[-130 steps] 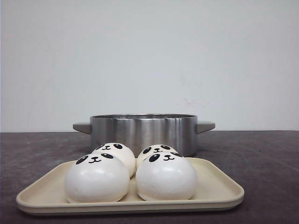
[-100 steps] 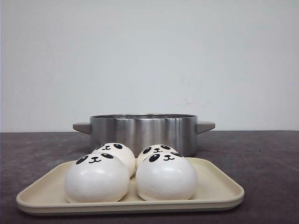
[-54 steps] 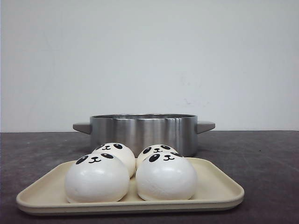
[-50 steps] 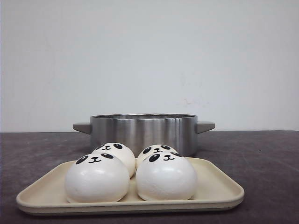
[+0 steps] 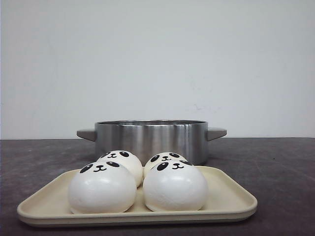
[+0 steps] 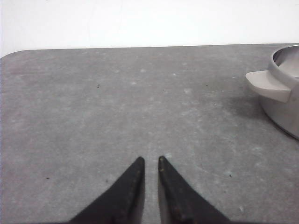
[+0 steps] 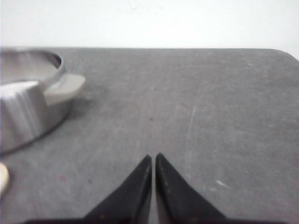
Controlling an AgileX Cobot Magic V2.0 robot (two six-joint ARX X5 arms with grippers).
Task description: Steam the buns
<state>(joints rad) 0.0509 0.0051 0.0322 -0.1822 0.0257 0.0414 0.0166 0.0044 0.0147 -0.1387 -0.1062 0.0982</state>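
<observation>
Several white panda-faced buns sit on a cream tray at the front of the table: front left bun, front right bun, back left bun, back right bun. A steel pot with grey side handles stands just behind the tray. Neither gripper shows in the front view. My left gripper is shut and empty over bare table, the pot's handle off to one side. My right gripper is shut and empty over bare table, the pot to its other side.
The grey table extends on both sides of the pot and tray. A plain white wall stands behind. A cream edge of the tray shows at the border of the right wrist view.
</observation>
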